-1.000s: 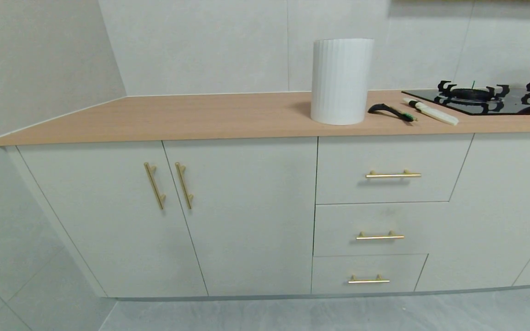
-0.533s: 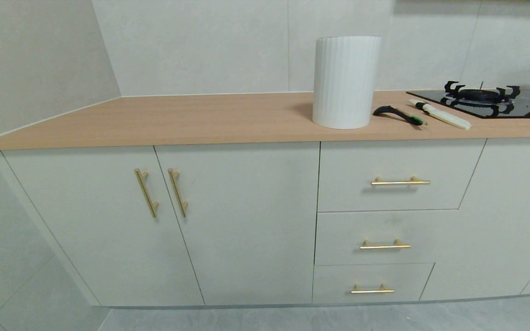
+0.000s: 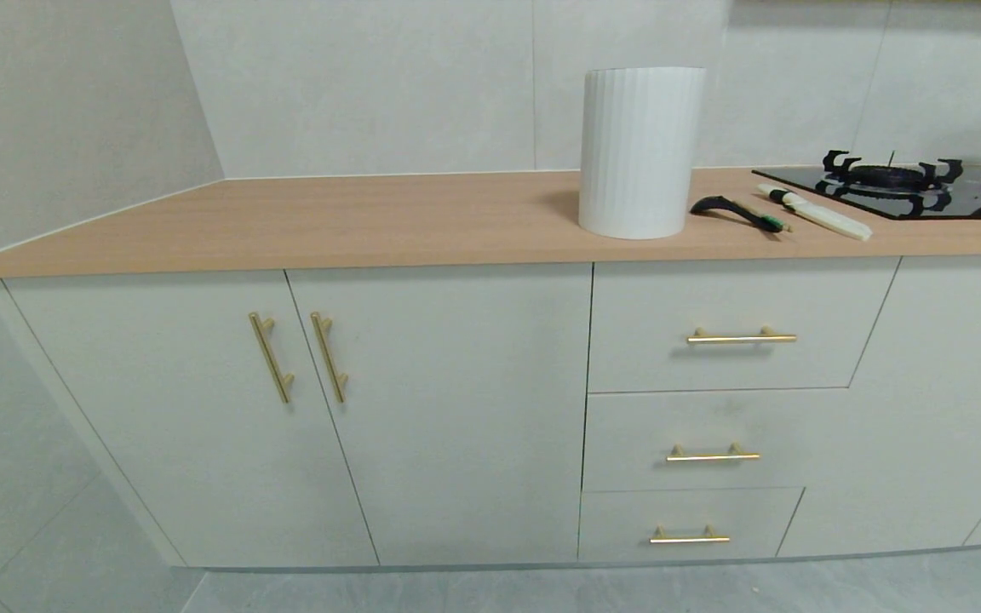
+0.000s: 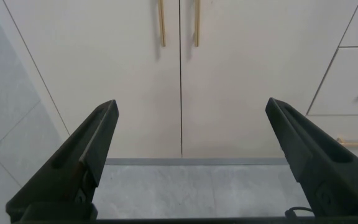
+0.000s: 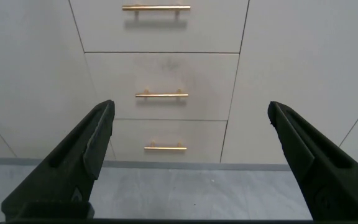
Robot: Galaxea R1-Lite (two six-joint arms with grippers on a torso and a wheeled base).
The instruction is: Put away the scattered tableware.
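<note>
Cabinetry in pale grey runs along the wall, with two doors on the left and three brass-handled drawers on the right. A wooden countertop lies above it, with a black gas hob at its right end. A tall white ribbed canister stands upright near the middle. The left gripper faces the double doors with its jaws spread wide and holding nothing; the right gripper faces the drawers, equally wide and bare. Between canister and hob lie a black-handled utensil and, just beside it, a white-bladed utensil.
</note>
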